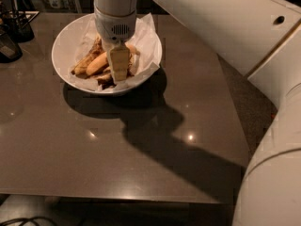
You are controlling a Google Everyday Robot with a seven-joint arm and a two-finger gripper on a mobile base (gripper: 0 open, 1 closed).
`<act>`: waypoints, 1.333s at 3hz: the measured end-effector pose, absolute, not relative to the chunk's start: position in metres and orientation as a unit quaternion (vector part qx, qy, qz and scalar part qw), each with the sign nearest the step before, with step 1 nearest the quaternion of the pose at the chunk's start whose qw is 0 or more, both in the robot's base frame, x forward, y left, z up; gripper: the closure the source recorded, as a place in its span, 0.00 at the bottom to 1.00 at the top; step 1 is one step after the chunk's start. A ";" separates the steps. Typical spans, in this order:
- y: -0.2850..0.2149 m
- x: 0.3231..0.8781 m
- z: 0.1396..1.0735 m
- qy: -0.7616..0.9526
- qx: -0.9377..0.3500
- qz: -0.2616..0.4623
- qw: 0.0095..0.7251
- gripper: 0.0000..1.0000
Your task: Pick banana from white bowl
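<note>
Jaws low inside the white bowl (pixel 60 55), banana (pixel 96 64) lying just beside them; can't tell if they're clenched or released

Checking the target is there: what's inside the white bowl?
The white bowl holds crumpled white paper, the yellow banana and brown peels. The claw hangs over its middle, covering whatever lies behind it.

The end effector (pixel 119 70) hangs inside the white bowl (pixel 60 51) on the dark counter (pixel 94 159), just beside the banana (pixel 96 64) lying among brown peels (pixel 104 78) on crumpled paper (pixel 146 36).
</note>
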State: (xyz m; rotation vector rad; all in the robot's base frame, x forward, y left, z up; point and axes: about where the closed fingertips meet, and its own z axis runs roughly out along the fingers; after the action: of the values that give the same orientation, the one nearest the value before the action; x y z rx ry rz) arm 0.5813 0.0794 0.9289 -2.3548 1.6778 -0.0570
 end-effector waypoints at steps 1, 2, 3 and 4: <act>0.080 0.581 0.925 0.575 -0.809 -0.013 0.122 0.44; 0.081 0.581 0.921 0.575 -0.810 -0.009 0.118 0.42; 0.082 0.602 0.928 0.562 -0.817 -0.012 0.126 0.43; 0.084 0.605 0.929 0.559 -0.819 -0.012 0.127 0.44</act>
State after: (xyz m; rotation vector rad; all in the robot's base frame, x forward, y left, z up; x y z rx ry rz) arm 0.6045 0.0842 0.9287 -2.3842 1.6276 -0.0345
